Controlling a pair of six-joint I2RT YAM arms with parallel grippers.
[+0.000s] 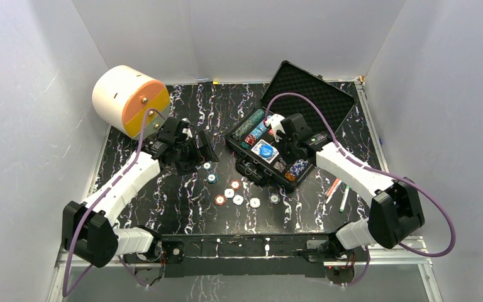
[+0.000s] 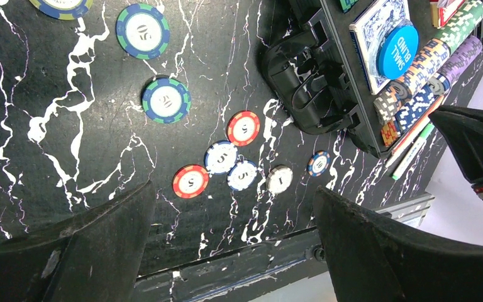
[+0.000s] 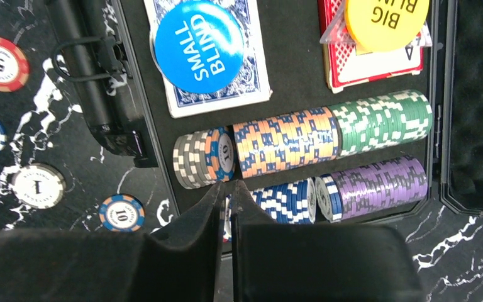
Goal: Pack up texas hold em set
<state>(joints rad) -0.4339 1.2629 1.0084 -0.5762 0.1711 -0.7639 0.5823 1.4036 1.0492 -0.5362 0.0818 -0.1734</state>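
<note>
The black case (image 1: pixel 251 174) lies open, its foam lid (image 1: pixel 311 88) raised at the back. Inside are rows of chips (image 3: pixel 286 141), a blue deck (image 3: pixel 255 88) under a SMALL BLIND button (image 3: pixel 198 47), and a red deck (image 3: pixel 377 69) under a BIG BLIND button (image 3: pixel 387 22). My right gripper (image 3: pixel 227 189) (image 1: pixel 291 154) reaches into the case's lower chip row, nearly shut, with the edge of a chip (image 3: pixel 227 217) in the slit between its fingers. Several loose chips (image 1: pixel 229 193) (image 2: pixel 221 156) lie on the table. My left gripper (image 2: pixel 233 189) (image 1: pixel 195 148) hovers open above them, holding nothing.
A white-and-orange round drawer unit (image 1: pixel 129 100) stands at the back left. A red pen (image 1: pixel 333 187) and a green pen (image 1: pixel 344 198) lie right of the case. The case's handle (image 2: pixel 311 94) faces the loose chips. White walls close in the table.
</note>
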